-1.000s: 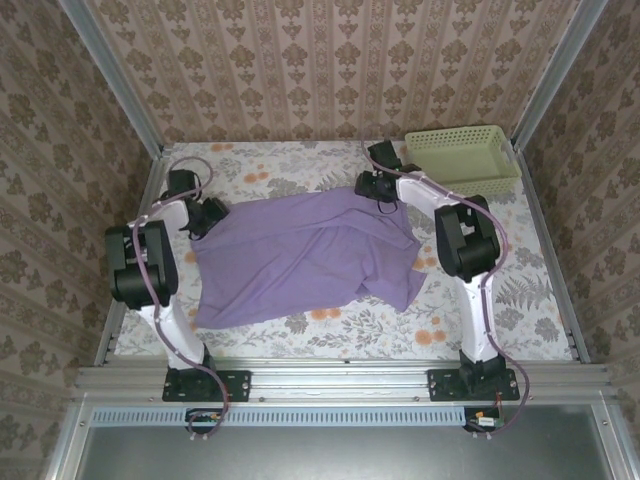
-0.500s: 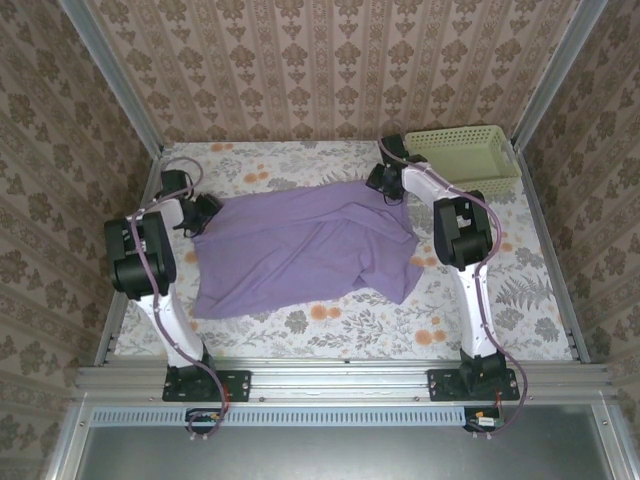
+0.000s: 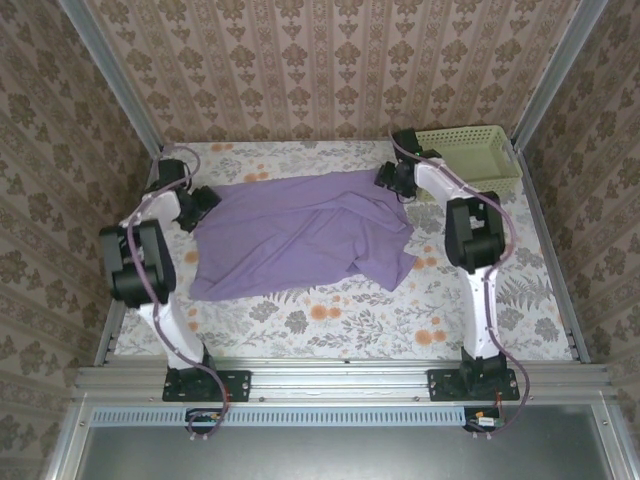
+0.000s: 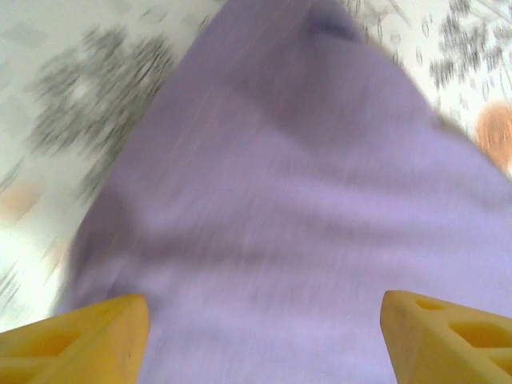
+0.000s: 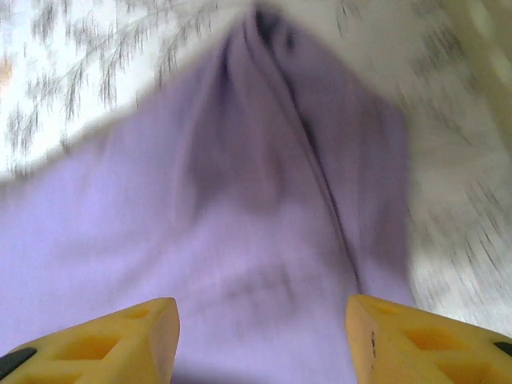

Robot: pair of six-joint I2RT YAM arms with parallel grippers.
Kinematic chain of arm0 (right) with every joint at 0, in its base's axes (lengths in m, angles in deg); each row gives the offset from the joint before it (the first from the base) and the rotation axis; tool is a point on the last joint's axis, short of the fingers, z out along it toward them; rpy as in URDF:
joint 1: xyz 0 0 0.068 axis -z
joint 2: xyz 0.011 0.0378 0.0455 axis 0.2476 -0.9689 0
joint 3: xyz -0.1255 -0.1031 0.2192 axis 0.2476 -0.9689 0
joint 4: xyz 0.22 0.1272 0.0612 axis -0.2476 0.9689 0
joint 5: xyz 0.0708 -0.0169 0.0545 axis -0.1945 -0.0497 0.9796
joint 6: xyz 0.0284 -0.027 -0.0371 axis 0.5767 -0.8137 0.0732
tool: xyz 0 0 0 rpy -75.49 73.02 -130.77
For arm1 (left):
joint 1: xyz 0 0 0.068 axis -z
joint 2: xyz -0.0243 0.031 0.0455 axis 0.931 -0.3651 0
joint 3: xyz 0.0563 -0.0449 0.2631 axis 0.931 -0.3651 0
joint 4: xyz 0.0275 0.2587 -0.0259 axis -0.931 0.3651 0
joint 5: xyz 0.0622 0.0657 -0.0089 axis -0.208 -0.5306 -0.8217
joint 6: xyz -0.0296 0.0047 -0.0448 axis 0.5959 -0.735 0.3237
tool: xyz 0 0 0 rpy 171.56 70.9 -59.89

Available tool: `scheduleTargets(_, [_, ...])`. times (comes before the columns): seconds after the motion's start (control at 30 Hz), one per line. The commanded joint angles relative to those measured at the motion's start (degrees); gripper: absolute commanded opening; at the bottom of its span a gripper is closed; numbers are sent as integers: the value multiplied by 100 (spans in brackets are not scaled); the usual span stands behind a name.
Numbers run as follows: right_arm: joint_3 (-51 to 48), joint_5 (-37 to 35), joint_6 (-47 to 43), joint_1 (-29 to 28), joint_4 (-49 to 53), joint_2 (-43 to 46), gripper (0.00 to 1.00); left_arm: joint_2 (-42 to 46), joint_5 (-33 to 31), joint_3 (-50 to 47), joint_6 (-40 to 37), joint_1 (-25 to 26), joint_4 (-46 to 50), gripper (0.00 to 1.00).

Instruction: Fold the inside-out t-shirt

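Damask wallpaper walls (image 3: 330,70) enclose a floral-covered table (image 3: 350,325). The lavender t-shirt (image 3: 300,235) lies rumpled across its middle. A pale green basket (image 3: 465,155) sits in the far right corner. The left gripper (image 3: 197,205) at the shirt's left edge and the right gripper (image 3: 393,180) at its far right corner both have their jaws apart over the fabric

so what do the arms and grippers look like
The left arm and right arm are white links with black joints; a purplish cable loops along each. The left gripper and right gripper have yellow-orange fingers with cut-out holes.
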Motion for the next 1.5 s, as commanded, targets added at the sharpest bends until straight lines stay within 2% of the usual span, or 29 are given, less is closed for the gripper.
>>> scheduleTargets(0.0, [-1309,21,-388,-232,-415,1684,60,1431,-875,-958,-120,128,524,81])
scheduleTargets(0.1, [-2851,47,-275,-335,-727,2736,59,2554,-1218,-1997,-67,129,739,82])
scheduleTargets(0.2, [-4161,146,-220,-406,-951,3582,59,3537,-1211,-2859,31,35,988,82])
scheduleTargets(0.3, [-5109,246,-226,-522,-1057,4237,60,4426,-1234,-3474,87,-38,1316,80])
scheduleTargets(0.4, [-5674,339,-168,-751,-1116,4554,61,4920,-1208,-3937,127,-87,1449,79])
scheduleTargets(0.53, [-6179,425,-48,-1137,-1462,4646,63,4916,-758,-4326,271,-210,1243,75])
scheduleTargets(0.8, [-6385,-25,37,-1654,-1456,4472,64,4088,-493,-4330,138,-407,662,60])
scheduleTargets(0.97, [-6220,231,144,-1805,-1606,4170,56,3755,-296,-4306,128,-438,355,48])
scheduleTargets(1.13, [-5988,142,250,-1921,-1400,4032,40,3627,-77,-4325,172,-446,135,27])
scheduleTargets(1.23, [-6043,-197,291,-1930,-1233,4295,19,3688,-87,-4350,153,-448,165,9])
scheduleTargets(1.33, [-6100,-758,314,-1930,-884,4701,4,3973,-116,-4398,192,-448,243,0])
scheduleTargets(1.4, [-6031,-1194,234,-1914,-437,5016,0,4255,25,-4489,277,-500,239,0])
scheduleTargets(1.47, [-5923,-1622,63,-1882,102,5255,0,4612,153,-4572,375,-516,259,0])
